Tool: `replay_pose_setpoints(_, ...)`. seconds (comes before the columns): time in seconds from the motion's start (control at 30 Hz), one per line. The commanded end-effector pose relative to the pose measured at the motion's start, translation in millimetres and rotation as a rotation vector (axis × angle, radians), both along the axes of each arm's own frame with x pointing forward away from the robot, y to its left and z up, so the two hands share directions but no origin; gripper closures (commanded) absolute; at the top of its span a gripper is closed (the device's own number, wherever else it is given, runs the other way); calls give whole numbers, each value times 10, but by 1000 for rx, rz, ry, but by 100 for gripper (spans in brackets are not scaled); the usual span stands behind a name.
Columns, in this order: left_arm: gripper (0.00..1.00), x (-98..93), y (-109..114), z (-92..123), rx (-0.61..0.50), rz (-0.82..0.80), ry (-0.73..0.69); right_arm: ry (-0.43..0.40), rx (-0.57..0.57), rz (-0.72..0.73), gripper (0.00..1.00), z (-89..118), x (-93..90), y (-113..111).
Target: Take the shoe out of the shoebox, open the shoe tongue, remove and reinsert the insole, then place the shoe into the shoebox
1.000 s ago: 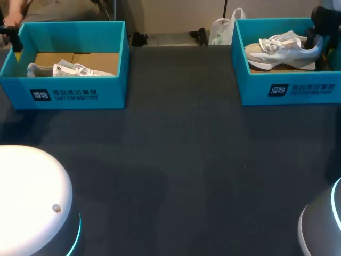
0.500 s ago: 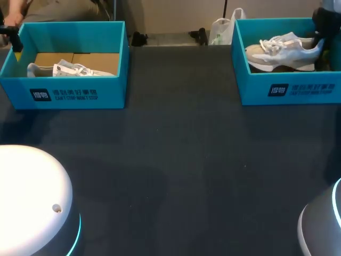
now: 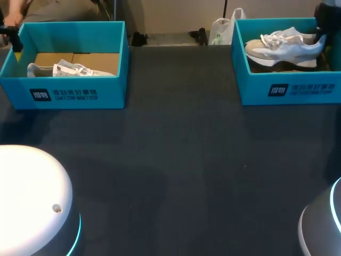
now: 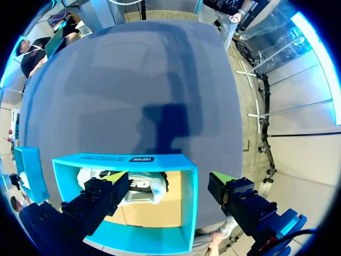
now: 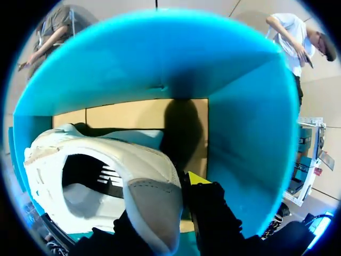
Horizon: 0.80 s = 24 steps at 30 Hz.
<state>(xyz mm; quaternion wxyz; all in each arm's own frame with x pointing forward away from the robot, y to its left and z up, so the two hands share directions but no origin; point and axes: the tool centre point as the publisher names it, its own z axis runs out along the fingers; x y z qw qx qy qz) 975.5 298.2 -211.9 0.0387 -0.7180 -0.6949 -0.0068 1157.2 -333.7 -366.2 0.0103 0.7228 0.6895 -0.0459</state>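
right gripper point(image 5: 169, 213) clamps the shoe point(image 3: 285, 47) by its heel, shoe roughly level inside the right box point(image 3: 287, 92), so it should lift straight until the toe clears the wall, then swing to the table point(image 3: 176, 160); left gripper point(image 4: 169, 180) hangs wide over the left box point(image 3: 64, 95).

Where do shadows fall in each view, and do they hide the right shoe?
Left wrist view: a dark shadow on the table beyond the left shoebox. Right wrist view: shadow on the right shoebox floor, shoe lit. Head view: faint table shadows.
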Motion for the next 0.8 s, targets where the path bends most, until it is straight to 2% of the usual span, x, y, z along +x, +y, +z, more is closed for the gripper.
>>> replay_pose_setpoints(0.03,0,-11,0,4,2,0,-2,-2,-15,-7,100,342,-63,31)
replay_pose_setpoints(0.53,0,-11,0,4,2,0,-2,-73,-56,8,100,997,-239,87)
replay_pose_setpoints(0.8,0,-11,0,4,2,0,-2,-115,-79,23,100,1431,-404,134)
